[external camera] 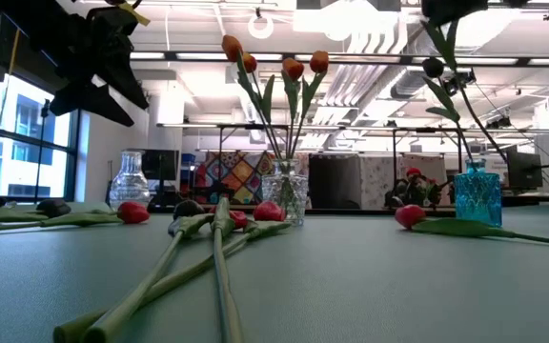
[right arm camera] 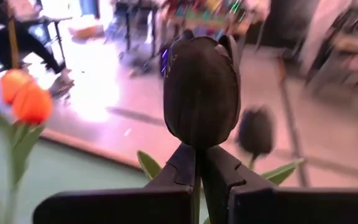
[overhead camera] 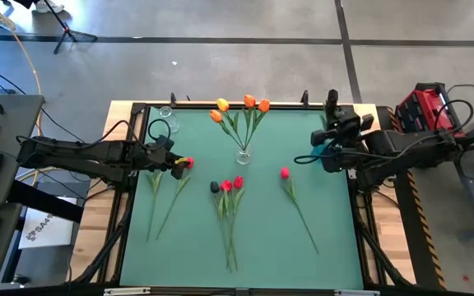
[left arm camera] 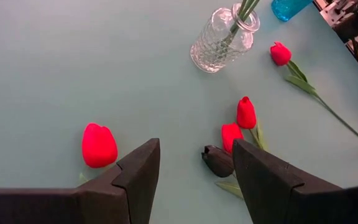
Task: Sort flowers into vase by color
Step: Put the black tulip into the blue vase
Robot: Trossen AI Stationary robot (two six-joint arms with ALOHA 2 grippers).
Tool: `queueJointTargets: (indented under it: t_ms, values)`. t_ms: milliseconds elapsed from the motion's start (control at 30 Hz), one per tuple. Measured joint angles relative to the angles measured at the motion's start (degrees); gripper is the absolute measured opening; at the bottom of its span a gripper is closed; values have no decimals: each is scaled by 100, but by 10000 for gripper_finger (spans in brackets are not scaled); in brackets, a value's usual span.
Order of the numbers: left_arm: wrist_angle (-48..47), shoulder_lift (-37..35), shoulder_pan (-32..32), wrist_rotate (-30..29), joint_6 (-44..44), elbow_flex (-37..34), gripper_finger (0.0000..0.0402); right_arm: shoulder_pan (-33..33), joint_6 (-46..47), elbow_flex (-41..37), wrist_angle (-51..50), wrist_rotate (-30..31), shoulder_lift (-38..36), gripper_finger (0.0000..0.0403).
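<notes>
Three orange tulips (overhead camera: pixel 247 103) stand in the clear glass vase (overhead camera: pixel 243 154) at the table's middle. A blue vase (external camera: pixel 477 195) near the right edge holds one dark tulip (external camera: pixel 434 67). My right gripper (right arm camera: pixel 197 163) hovers above that vase, shut on a second dark tulip (right arm camera: pixel 201 90). My left gripper (left arm camera: pixel 194 171) is open above the mat, near a red tulip (left arm camera: pixel 99 144) lying at the left. One dark tulip (left arm camera: pixel 218 160) and two red ones (left arm camera: pixel 246 113) lie together at the middle. Another red tulip (overhead camera: pixel 285 173) lies right of them. My right gripper pinches the dark tulip's stem (right arm camera: pixel 196 186) directly below the head, between the two fingertips (right arm camera: pixel 222 168). The head stands upright above the fingers. The flower is lifted clear of the table, and its stem (external camera: pixel 454 100) hangs down toward the blue vase's mouth.
A second clear vase (overhead camera: pixel 164 123) stands without flowers at the far left corner. Long green stems (overhead camera: pixel 230 234) run from the lying tulips toward the near edge. Bare mat (overhead camera: pixel 336 222) lies in the near right corner. A black frame (overhead camera: pixel 367 222) borders the table.
</notes>
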Motion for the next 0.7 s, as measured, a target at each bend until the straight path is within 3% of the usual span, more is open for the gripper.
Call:
queueJointTargets:
  t_ms: [200, 700]
  values:
    - [1, 0, 0, 0, -4, 0, 188, -202, -268, 3, -59, 1084, -4, 0]
    - [3, 0, 0, -38, -46, 0, 188, -798, 211, 0, -54, 1243, -2, 0]
